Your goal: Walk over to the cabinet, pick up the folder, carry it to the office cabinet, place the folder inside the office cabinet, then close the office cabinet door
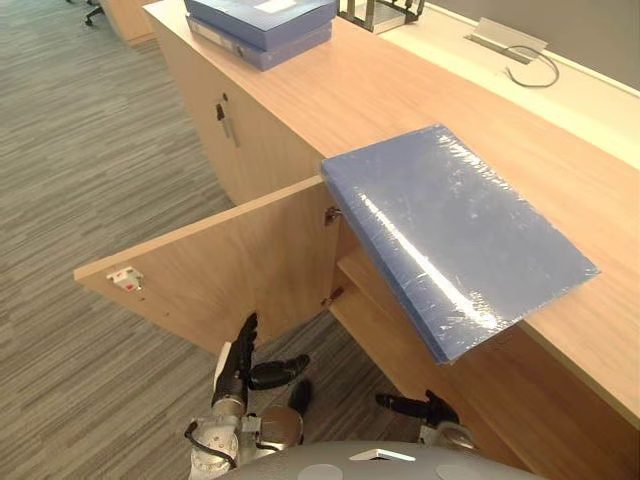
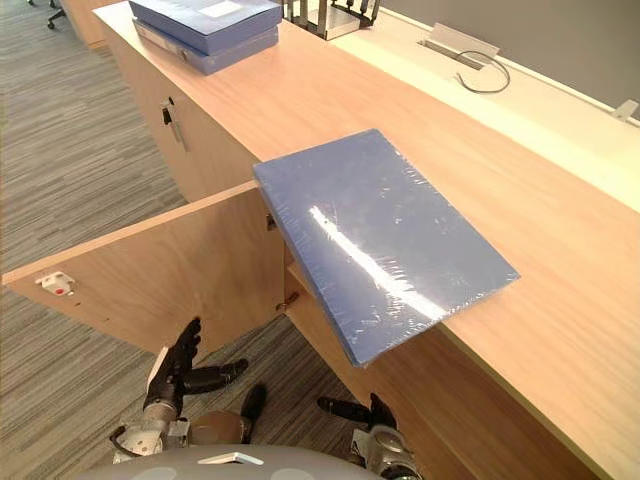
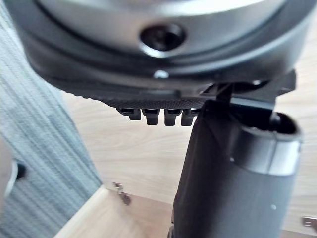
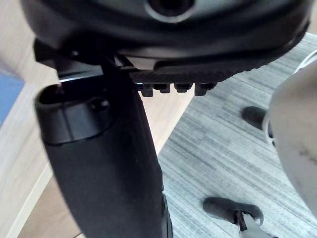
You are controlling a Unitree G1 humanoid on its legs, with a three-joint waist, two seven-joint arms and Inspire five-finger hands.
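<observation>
Blue and wrapped in shiny film, the folder (image 1: 450,235) in the left eye view lies on the wooden cabinet top (image 1: 400,90). One corner juts out past the edge, well above and ahead of both our hands. Our left hand (image 1: 238,365) hangs low with fingers straight and thumb spread, holding nothing. The open cabinet door (image 1: 230,265) stands just ahead of it. Our right hand (image 1: 430,408) hangs beside the left one, below the folder's overhanging corner and apart from it. A stack of folders (image 1: 262,22) sits far ahead of the left hand on the same top.

The right eye view gives us the same layout. Neither hand touches the folder, and the cabinet opening lies ahead of the right hand, past the door.

In the left wrist view the hand's thumb reaches forward with nothing against it. Past the fingers we see bare wood and a hinge (image 3: 121,194).

In the right wrist view the hand looks likewise relaxed and empty. Carpet (image 4: 233,148) shows past its fingers, and a patch of blue, likely the folder, sits off to the thumb side.

We judge the walk done and the door ready. The pick-up, the placing inside and the closing of the door are all left.
</observation>
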